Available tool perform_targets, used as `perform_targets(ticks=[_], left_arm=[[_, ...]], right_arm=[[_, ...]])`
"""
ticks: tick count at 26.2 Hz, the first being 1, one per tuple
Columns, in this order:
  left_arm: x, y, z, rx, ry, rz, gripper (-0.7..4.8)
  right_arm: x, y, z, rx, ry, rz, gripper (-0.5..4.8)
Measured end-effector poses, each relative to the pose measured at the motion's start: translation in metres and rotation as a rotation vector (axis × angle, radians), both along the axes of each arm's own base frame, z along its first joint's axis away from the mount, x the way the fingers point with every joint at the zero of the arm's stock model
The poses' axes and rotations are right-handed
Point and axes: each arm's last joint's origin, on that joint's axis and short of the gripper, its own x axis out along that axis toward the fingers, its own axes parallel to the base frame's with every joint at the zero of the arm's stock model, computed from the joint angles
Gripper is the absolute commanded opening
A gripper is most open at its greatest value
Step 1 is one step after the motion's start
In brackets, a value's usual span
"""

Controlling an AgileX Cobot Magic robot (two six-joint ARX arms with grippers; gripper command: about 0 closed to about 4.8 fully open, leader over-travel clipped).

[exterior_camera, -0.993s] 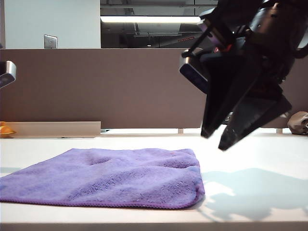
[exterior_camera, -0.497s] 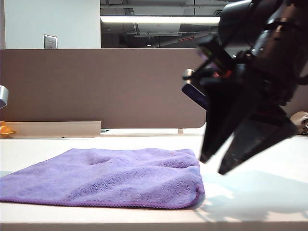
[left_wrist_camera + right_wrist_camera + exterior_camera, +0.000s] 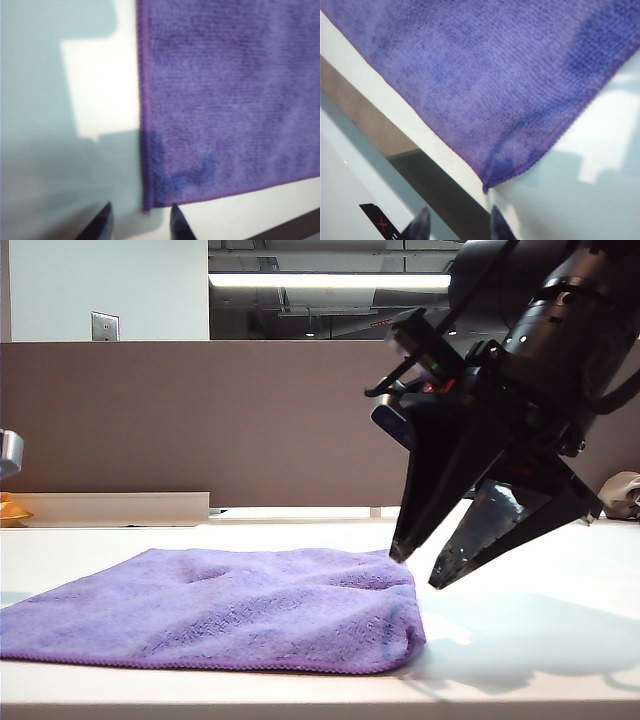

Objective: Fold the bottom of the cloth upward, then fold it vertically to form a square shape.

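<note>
Lying flat on the white table, the cloth fills the left and middle of the exterior view, purple and fuzzy, its hem running along the near edge to a rounded corner at the right. At the far left edge only a sliver of grey hardware shows, probably part of the left arm. The left gripper appears in its own wrist view, jaws spread with nothing between them, hovering over a corner of the cloth where two hemmed edges meet. To the right, the right gripper hangs tilted just above the cloth's near right corner, fingertips apart and empty. A brownish-grey lump sits at the far right.
</note>
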Motion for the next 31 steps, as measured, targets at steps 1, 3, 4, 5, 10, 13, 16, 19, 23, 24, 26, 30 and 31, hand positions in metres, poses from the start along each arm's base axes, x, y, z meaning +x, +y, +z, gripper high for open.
perform_targets(ticks=[1, 3, 4, 5, 10, 13, 16, 19, 23, 24, 26, 30, 31], left_arm=[[0.0, 0.0, -0.001, 0.005, 0.007, 0.001, 1.44], [0.002, 0.0, -0.005, 0.013, 0.027, 0.004, 1.44], [0.002, 0.0, -0.007, 0.013, 0.035, 0.004, 1.44], [0.003, 0.0, -0.008, 0.013, 0.041, 0.004, 1.44], [0.004, 0.0, -0.011, 0.009, 0.053, 0.004, 1.44], [0.006, -0.001, -0.012, -0.022, 0.049, 0.01, 1.44], [0.009, -0.001, -0.015, -0.036, 0.059, 0.015, 1.44], [0.012, -0.002, -0.018, -0.049, 0.075, 0.014, 1.44], [0.015, -0.005, -0.021, -0.063, 0.085, -0.001, 1.44], [0.016, -0.008, -0.021, -0.064, 0.086, -0.015, 1.44], [0.016, -0.013, -0.022, -0.066, 0.079, -0.036, 1.44], [0.016, -0.014, -0.022, -0.062, 0.076, -0.04, 1.05], [0.016, -0.014, -0.022, -0.049, 0.075, -0.039, 0.94]], right_arm=[[0.0, 0.0, 0.0, 0.001, 0.001, -0.004, 1.62], [0.001, 0.001, -0.002, 0.0, 0.005, -0.007, 1.62], [0.002, 0.002, -0.004, -0.005, 0.011, -0.008, 1.62], [0.003, 0.002, -0.006, -0.01, 0.018, -0.008, 1.62], [0.006, 0.004, -0.019, -0.039, 0.061, -0.011, 1.62], [0.008, 0.006, -0.021, -0.031, 0.052, -0.012, 1.62], [0.011, 0.008, -0.025, -0.028, 0.056, -0.028, 1.62], [0.012, 0.011, -0.034, -0.049, 0.085, -0.025, 1.62], [0.009, 0.015, -0.035, -0.05, 0.087, -0.006, 1.62], [0.009, 0.015, -0.035, -0.048, 0.084, -0.006, 1.62], [0.01, 0.016, -0.036, -0.045, 0.08, -0.006, 1.6], [0.011, 0.016, -0.036, -0.045, 0.08, -0.006, 0.88], [0.011, 0.016, -0.037, -0.048, 0.08, -0.007, 0.84]])
